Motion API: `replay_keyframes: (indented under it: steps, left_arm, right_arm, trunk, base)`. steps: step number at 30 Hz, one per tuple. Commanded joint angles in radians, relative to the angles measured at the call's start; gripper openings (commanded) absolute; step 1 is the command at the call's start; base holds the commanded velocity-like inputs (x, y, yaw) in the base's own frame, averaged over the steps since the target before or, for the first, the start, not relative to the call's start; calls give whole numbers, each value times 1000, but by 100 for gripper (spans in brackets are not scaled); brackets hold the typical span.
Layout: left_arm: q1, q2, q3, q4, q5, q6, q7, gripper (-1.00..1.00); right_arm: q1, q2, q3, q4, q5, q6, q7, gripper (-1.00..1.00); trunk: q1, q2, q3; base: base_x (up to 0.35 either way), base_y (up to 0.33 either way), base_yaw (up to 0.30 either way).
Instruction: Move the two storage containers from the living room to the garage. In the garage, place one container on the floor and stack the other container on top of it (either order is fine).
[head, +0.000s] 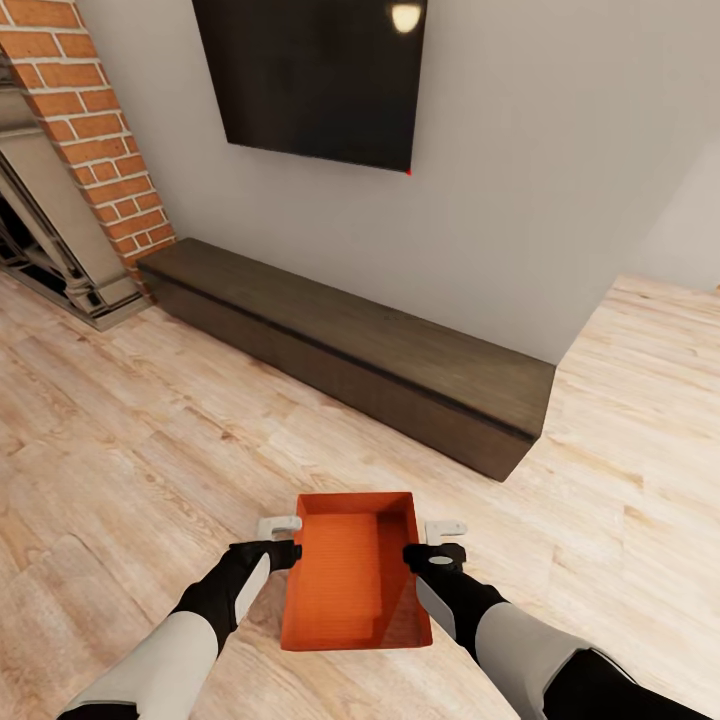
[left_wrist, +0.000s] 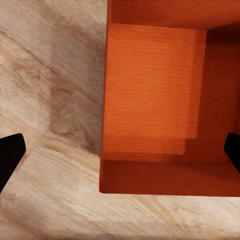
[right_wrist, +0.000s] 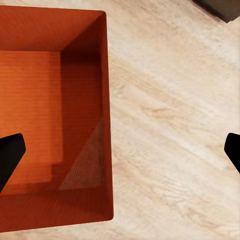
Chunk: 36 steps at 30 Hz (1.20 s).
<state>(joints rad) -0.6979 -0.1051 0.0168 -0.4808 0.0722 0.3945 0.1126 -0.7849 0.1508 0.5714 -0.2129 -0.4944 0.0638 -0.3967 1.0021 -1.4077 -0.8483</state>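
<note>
Straddling the long walls of one orange-red storage container (head: 352, 575) on the living room's wood floor (head: 130, 440) before a low cabinet (head: 350, 350), the left gripper (head: 282, 540) and right gripper (head: 436, 545) stand spread, jaws not yet clamped; closing and lifting looks next.

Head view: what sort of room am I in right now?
A living room, most likely: a brick fireplace, a black wall TV and a long low dark cabinet on light wood plank floor.

Wood floor (head: 120, 440) under long cabinet (head: 350, 350)
</note>
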Motion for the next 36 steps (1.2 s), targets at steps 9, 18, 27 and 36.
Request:
replay_keyframes:
  steps: [9,18,27,36]
  left_arm:
    - [0,-1,2,-2,9,6,4,100]
    - [0,-1,2,-10,8,7,5,100]
    - [0,-2,2,-15,8,7,7,100]
    - [0,-1,0,-15,6,7,5,100]
  right_arm:
    - [0,-1,10,-2,-11,8,-5,100]
    - [0,-7,10,-2,-15,7,-4,100]
    - [0,-5,10,1,-12,49,-4,100]
    - [0,-8,9,0,-12,83,-2,100]
  trunk:
    - [34,-63,-29]
    - [69,-126,-57]
    - [88,-161,-73]
    - [115,-210,-95]
  base:
    - [0,0,0]
    - [0,0,0]
    - [0,0,0]
    - [0,0,0]
